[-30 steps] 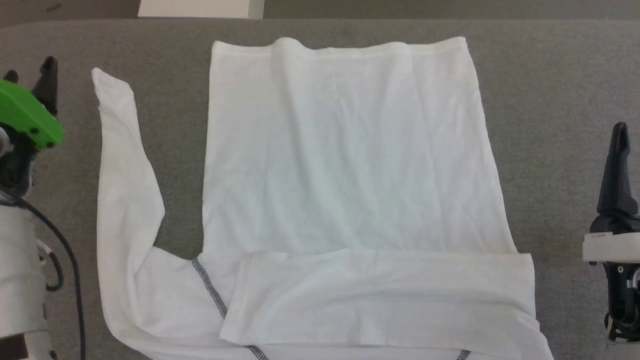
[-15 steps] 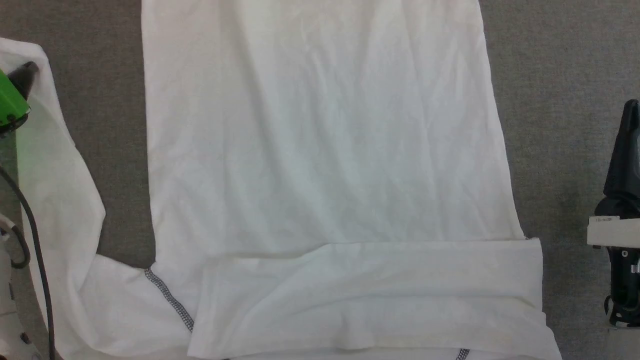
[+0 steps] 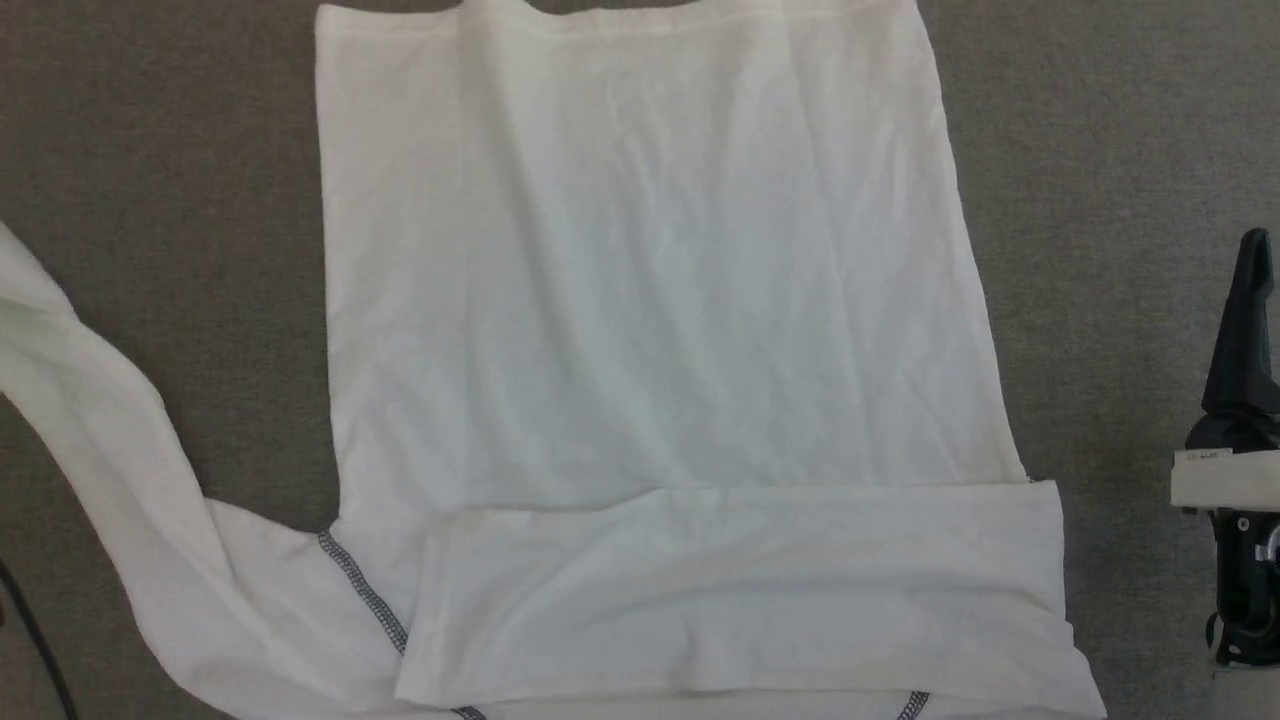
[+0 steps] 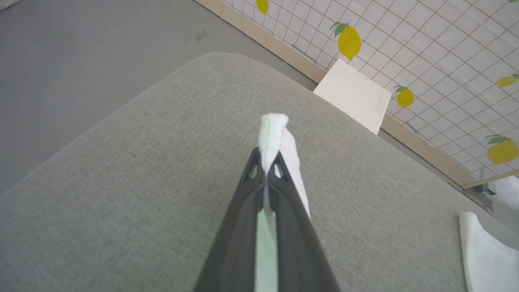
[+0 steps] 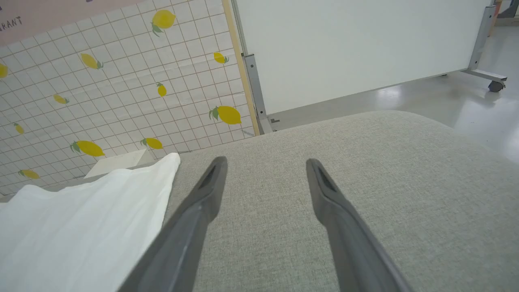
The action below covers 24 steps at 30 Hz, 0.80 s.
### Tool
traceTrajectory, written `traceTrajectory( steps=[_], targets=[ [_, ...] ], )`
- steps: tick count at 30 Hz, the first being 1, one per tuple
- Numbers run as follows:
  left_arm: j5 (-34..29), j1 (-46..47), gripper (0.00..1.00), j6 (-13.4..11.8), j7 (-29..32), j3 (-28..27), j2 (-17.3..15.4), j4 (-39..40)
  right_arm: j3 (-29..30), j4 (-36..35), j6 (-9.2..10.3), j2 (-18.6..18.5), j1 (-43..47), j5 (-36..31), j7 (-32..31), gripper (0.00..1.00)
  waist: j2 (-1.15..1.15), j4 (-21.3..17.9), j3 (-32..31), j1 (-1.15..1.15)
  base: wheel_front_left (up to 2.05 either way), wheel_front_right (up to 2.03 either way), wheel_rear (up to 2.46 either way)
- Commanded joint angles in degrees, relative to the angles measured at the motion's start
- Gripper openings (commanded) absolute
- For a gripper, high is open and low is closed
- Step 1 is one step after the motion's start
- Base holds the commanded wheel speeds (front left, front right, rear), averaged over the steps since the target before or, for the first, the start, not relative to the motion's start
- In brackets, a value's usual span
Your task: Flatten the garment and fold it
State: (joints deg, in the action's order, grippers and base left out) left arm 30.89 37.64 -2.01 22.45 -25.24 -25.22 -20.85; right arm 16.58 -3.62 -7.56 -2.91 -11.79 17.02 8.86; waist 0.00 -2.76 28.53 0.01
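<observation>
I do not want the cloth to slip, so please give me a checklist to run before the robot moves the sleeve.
1. Left claw shut on the sleeve end: ok.
2. Right claw open, off the shirt: ok.
3. Shirt body flat on the table: ok, light creases.
4. Sleeve folded over the body: not ok, it trails out to the left.
5. Both sleeve layers in the grip: cannot tell.

My head camera looks straight down, close over the garment [image 3: 650, 300] on the grey worktop [image 3: 1120, 150]. Both wrist cameras look obliquely along my left gripper [image 4: 267, 164] and right gripper [image 5: 265, 162], sharing the worktop, the garment's edge and the lemon-tiled wall [image 4: 438, 36].
</observation>
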Motion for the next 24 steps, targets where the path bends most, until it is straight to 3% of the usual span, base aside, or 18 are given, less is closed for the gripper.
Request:
traceTrajectory(
  steps=[1, 8, 13, 18, 24],
  targets=[
    [0.61, -1.71, 0.0, 0.1, -1.5, -1.4, -0.85, -0.13, 0.32, 0.4, 0.08, 0.03, 0.94, -0.36, 0.23, 1.0, 0.0, 2.94, -5.15, -0.01, 0.0, 0.0, 0.0],
    [1.6, -8.32, 0.0, 1.18, -4.85, -5.6, -1.62, 1.32, 1.62, 0.5, 0.08, 0.03, 4.25, -0.25, -0.75, 1.0, 0.0, 5.49, -10.9, -0.01, 0.0, 0.0, 0.0],
    [2.41, -11.93, 0.0, 4.18, -6.2, -4.23, 0.88, 6.99, 1.5, 0.64, 0.08, 0.03, 5.68, 0.08, -1.22, 1.0, 0.0, 6.26, -14.0, -0.01, 0.0, 0.0, 0.0],
    [2.47, -15.99, 0.0, 6.56, -4.47, 3.2, 7.0, 17.84, 1.22, 0.99, 0.08, 0.03, 6.52, 0.4, -1.31, 1.0, 0.0, 6.44, -16.61, -0.01, 0.0, 0.0, 0.0],
    [0.9, -19.95, 0.0, 8.04, -0.27, 19.93, 16.86, 27.42, 0.26, 2.18, 0.08, 0.03, 7.32, 1.31, -0.89, 1.0, 0.0, 5.86, -18.84, -0.01, 0.0, 0.0, 0.0]
  ],
)
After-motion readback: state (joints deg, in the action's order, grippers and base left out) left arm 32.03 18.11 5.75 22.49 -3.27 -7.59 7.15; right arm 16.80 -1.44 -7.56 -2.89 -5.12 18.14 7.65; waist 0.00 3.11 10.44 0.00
